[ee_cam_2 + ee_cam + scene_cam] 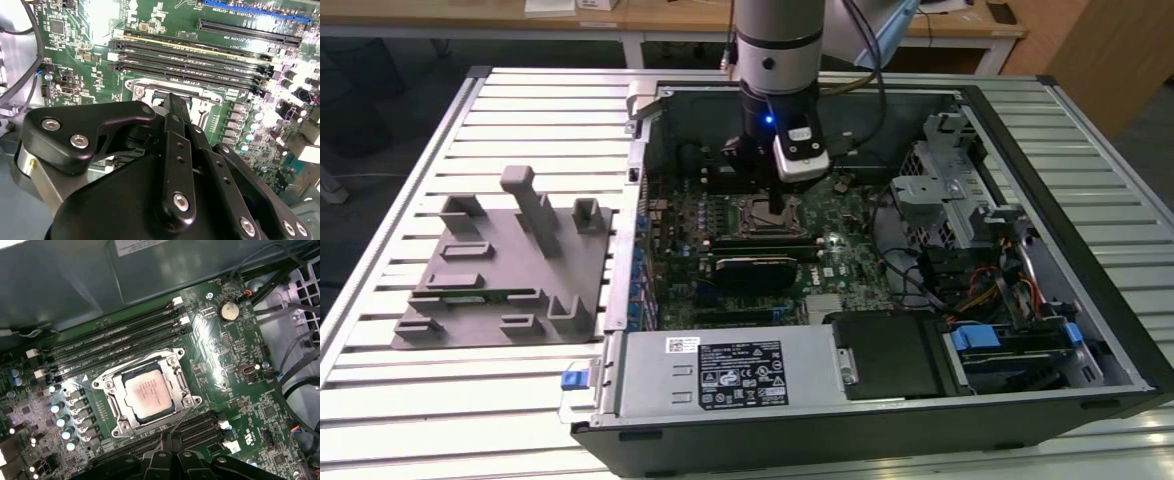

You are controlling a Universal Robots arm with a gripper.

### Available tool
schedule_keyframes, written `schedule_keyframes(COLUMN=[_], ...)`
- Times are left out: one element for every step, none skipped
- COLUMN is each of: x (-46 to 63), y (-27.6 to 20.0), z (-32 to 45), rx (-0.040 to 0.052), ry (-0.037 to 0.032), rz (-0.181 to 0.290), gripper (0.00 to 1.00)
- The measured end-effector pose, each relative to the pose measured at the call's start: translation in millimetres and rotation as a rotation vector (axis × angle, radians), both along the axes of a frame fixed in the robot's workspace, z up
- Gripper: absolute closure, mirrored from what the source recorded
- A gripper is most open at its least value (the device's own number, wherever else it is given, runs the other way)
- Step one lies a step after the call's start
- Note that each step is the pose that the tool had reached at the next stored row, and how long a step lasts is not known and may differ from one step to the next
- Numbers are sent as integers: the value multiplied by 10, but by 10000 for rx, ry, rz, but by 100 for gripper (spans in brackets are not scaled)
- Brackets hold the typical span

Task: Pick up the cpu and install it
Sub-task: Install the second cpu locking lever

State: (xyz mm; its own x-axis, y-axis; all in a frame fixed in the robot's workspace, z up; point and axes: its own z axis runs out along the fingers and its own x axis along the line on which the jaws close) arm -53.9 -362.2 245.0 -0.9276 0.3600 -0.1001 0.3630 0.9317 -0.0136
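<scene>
Claw point(778, 205) at the end of the arm hangs low inside the open computer case point(1067, 130), just above the socket frame point(150, 392) on the motherboard point(235, 365); its fingers are closed. Seen in the first wrist view, the cpu point(148, 391) lies flat inside that frame, silvery top up, so nothing is being carried. Judging by its look, the chip is light, thin and stiff, smooth on top and probably fragile underneath, so the safest hold seems to be by two opposite edges of its rim, kept level. Room is tight: in that same view memory slots point(115, 340) run along the frame from about 10 to 1 o'clock, more slots sit at 5 o'clock, and a row of capacitors point(62, 420) stands at 8 o'clock. Straight up appears the freest way. On the desk point(400, 400), a grey tray point(500, 270) stands at 9 o'clock of the case.
</scene>
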Motion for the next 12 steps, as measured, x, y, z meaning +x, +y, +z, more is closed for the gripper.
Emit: schedule_keyframes(x=[0,0,-2,-3,-4,-5,-7,-11,-14,-17,-21,-25], y=[-4,-9,-15,-22,-28,-33,-39,-45,-50,-53,-56,-59], z=[-9,-19,-29,-40,-49,-58,-64,-69,-75,-81,-87,-92], rx=[1,1,1,2,2,2,2,1,1,2,1,1], ry=[15,33,48,60,67,74,77,79,79,78,78,78], rz=[62,121,180,246,308,371,437,498,568,648,738,825], gripper=[89,89,89,89,89,89,89,89,89,89,89,89])
